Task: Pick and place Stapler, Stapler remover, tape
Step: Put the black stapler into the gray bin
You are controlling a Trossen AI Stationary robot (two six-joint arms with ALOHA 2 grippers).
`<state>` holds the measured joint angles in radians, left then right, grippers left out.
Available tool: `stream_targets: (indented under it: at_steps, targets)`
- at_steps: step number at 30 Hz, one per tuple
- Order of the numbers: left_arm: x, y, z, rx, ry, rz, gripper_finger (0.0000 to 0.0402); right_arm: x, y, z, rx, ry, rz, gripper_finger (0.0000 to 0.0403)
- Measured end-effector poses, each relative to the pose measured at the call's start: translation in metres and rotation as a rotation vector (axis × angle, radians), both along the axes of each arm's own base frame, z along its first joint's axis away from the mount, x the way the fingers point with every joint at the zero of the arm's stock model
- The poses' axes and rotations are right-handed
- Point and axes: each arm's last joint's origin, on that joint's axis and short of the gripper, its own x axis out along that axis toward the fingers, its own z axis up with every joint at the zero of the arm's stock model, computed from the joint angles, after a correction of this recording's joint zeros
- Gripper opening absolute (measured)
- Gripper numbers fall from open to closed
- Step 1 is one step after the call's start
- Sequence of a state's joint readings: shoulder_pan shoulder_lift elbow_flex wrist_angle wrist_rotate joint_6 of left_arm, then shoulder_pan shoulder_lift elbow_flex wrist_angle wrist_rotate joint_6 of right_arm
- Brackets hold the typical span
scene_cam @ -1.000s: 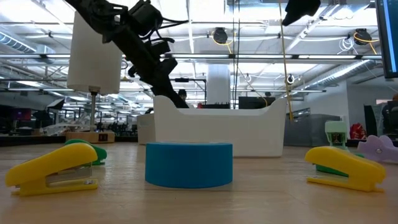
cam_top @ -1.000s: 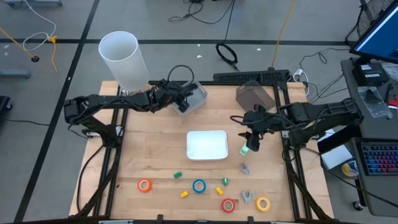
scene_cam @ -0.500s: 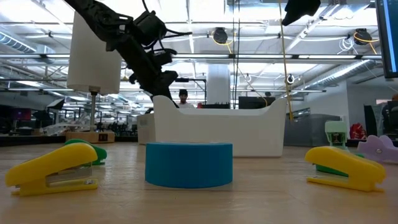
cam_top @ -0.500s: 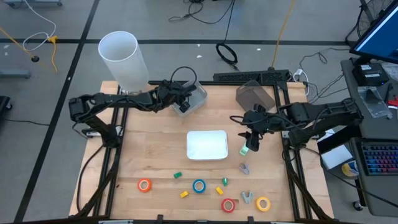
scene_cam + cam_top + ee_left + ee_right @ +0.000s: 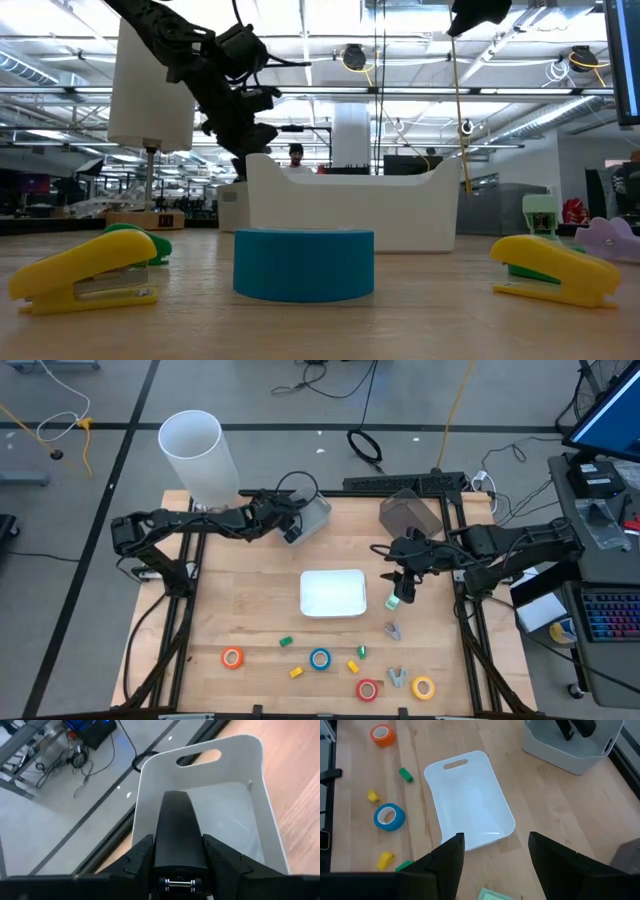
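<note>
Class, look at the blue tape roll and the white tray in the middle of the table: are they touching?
Apart. The high view shows bare wood between the blue tape roll and the white tray; the right wrist view shows the same gap.

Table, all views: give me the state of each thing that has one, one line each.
Left gripper: shut on the black stapler.
Black stapler: clamped, over the grey bin.
Grey bin: upright.
White bin: upright, empty.
Right gripper: open, empty.
Blue tape: lying flat.
</note>
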<state>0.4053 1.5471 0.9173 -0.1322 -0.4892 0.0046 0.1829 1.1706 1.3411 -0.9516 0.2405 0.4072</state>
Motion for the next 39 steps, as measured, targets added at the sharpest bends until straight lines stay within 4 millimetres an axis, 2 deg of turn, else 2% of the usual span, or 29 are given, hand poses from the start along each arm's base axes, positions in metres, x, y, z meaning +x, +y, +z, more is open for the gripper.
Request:
stream_targets:
  at_steps: [4, 7, 13, 21, 32, 39]
  targets:
    - [-0.0018, -0.0007, -0.0019, -0.015, 0.017, 0.011, 0.0215, 0.0006, 0.0001, 0.0005, 0.001, -0.008, -0.001, 0.021]
    - [-0.002, -0.0007, -0.0021, -0.015, 0.021, 0.013, 0.0247, 0.0013, 0.0002, 0.0012, 0.003, -0.018, 0.0, 0.021]
    - [-0.002, -0.0006, -0.0019, -0.01, 0.021, 0.017, 0.0264, 0.0019, 0.0004, 0.0017, 0.006, -0.027, 0.0, 0.021]
    - [-0.0021, -0.0006, -0.002, -0.011, 0.023, 0.016, 0.0229, 0.0019, 0.0004, 0.0017, 0.006, -0.026, 0.001, 0.021]
    - [-0.0054, -0.0023, -0.005, -0.033, 0.073, 0.01, 0.0106, 0.0019, 0.0004, 0.0016, 0.006, -0.026, 0.001, 0.021]
    - [-0.0035, -0.0014, -0.0024, -0.02, 0.056, 0.008, 0.0093, 0.0019, 0.0004, 0.0016, 0.006, -0.026, 0.001, 0.021]
